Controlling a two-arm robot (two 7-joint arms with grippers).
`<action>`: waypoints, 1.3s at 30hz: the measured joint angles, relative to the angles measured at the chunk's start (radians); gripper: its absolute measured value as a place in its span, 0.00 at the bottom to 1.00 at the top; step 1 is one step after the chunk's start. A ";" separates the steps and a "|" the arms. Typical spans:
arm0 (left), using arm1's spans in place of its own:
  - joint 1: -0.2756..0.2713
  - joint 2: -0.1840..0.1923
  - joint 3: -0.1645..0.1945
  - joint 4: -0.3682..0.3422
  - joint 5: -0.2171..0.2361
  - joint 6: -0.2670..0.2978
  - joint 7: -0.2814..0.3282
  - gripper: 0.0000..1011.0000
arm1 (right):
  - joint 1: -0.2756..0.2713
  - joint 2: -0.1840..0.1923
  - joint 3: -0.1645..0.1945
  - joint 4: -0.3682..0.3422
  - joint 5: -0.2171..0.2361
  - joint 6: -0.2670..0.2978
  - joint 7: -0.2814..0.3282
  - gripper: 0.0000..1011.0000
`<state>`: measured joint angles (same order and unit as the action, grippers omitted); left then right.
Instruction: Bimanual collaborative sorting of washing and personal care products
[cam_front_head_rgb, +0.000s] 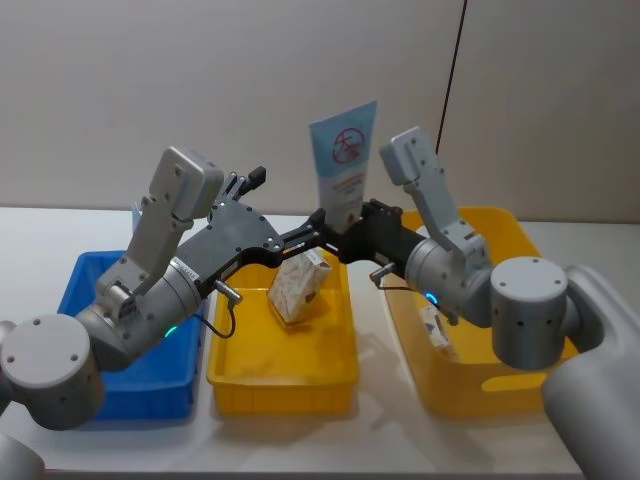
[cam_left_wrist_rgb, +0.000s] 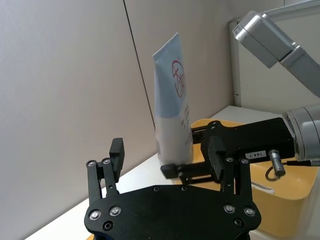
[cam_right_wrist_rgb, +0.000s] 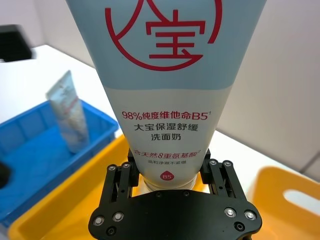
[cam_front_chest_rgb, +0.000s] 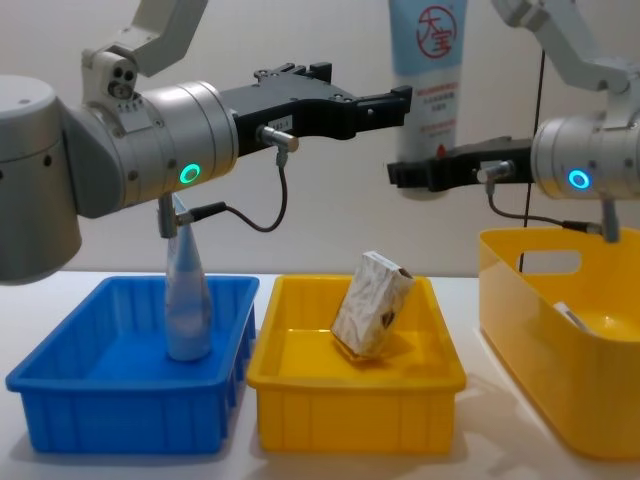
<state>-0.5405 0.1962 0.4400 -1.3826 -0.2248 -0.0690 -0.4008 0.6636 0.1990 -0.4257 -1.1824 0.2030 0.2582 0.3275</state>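
We see the right gripper (cam_right_wrist_rgb: 167, 182) clamped on the cap end of a pale-blue facial cleanser tube (cam_front_head_rgb: 345, 160) with a red circle mark, holding it upright in the air above the far end of the shallow yellow bin (cam_front_head_rgb: 335, 375) in the middle. The left gripper (cam_left_wrist_rgb: 165, 165) reaches in from the other side at the same height, its fingers (cam_left_wrist_rgb: 116, 152) spread apart, with one finger beside the tube's lower end; we cannot tell whether it touches the tube. In the shallow yellow bin a grey-white patterned carton (cam_front_chest_rgb: 372, 303) leans tilted on one corner. To the left, a second pale-blue tube (cam_front_chest_rgb: 186, 300) stands upright on its cap in the blue bin (cam_front_chest_rgb: 70, 400). On the right, the taller yellow bin (cam_front_chest_rgb: 520, 330) holds a small white box (cam_front_chest_rgb: 572, 316) lying against its inner wall, partly hidden by the rim.
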 joint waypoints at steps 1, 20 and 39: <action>0.000 0.000 0.000 0.000 0.000 0.000 0.000 0.99 | -0.002 -0.001 0.003 -0.002 -0.001 0.007 -0.009 0.63; 0.000 0.000 0.000 0.000 0.000 0.000 0.000 0.99 | -0.043 -0.032 0.109 -0.054 -0.021 0.219 -0.235 0.63; 0.000 0.000 0.000 0.000 0.000 0.000 0.000 0.99 | -0.010 -0.055 0.225 0.011 -0.027 0.476 -0.396 0.63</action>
<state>-0.5405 0.1962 0.4400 -1.3826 -0.2248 -0.0690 -0.4008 0.6535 0.1442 -0.2005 -1.1717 0.1757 0.7338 -0.0684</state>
